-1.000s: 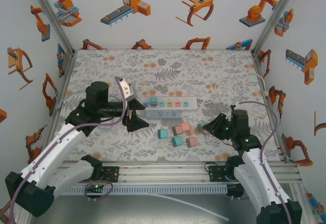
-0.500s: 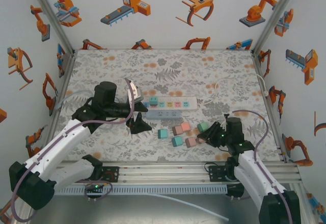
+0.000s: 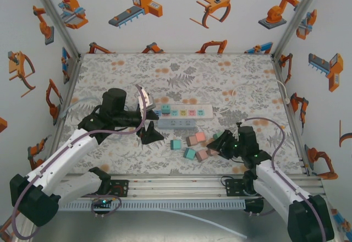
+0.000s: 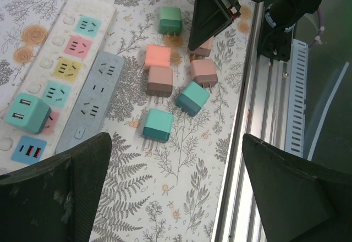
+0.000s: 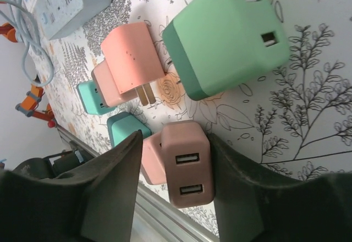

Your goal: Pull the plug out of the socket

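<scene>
The bench (image 3: 231,77) is covered edge to edge with a pale cloth printed in grey ferns and small orange flowers. Three white walls close it in: the back wall (image 3: 176,36), the left wall (image 3: 25,110) and the right wall (image 3: 333,36). All three are dotted with orange cartoon stickers (image 3: 136,8) of robot arms and claws. Bare aluminium posts (image 3: 55,14) run up the two back corners. Along the near edge lies a grooved aluminium rail (image 3: 176,182), with a white slotted cable duct (image 3: 165,204) just below it and a plain grey surface (image 3: 181,228) lower down. The light is even and soft, with faint shadows.
</scene>
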Controlling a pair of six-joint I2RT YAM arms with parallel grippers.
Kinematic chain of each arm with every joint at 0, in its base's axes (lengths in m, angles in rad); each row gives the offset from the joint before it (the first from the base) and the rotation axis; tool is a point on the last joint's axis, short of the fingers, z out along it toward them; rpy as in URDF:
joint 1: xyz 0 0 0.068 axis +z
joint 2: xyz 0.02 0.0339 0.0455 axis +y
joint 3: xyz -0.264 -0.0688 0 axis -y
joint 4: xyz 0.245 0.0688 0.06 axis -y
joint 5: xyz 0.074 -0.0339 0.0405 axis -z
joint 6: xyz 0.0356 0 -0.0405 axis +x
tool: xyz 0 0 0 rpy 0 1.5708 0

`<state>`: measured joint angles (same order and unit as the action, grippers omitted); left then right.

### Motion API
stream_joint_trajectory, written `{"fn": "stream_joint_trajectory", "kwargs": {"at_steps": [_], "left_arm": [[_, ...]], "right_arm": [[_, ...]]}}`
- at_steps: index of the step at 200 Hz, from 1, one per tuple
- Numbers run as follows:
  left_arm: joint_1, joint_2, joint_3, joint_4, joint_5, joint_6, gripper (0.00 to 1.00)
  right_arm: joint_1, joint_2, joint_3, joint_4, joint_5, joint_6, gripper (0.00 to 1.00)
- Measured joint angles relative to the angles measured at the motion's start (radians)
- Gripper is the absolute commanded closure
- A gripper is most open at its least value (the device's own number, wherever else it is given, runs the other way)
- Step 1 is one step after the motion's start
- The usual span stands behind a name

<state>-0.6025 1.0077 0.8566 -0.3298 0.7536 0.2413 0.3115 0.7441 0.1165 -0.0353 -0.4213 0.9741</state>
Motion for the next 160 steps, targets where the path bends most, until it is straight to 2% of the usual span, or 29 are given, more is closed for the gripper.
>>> {"fn": "stream_joint_trajectory", "kwargs": {"at_steps": [51,160], "left_arm": [[-0.001,0.000,0.000,0.000,-0.021,0.000,0.04],[-0.001,0.000,0.000,0.000,-0.059,0.000,0.03]], "right_arm": [[0.006,0.005,0.033,-0.043,0.032,-0.002,0.42],[0.006,-0.033,0.145,-0.326,0.186,-0.097,0.40]]}}
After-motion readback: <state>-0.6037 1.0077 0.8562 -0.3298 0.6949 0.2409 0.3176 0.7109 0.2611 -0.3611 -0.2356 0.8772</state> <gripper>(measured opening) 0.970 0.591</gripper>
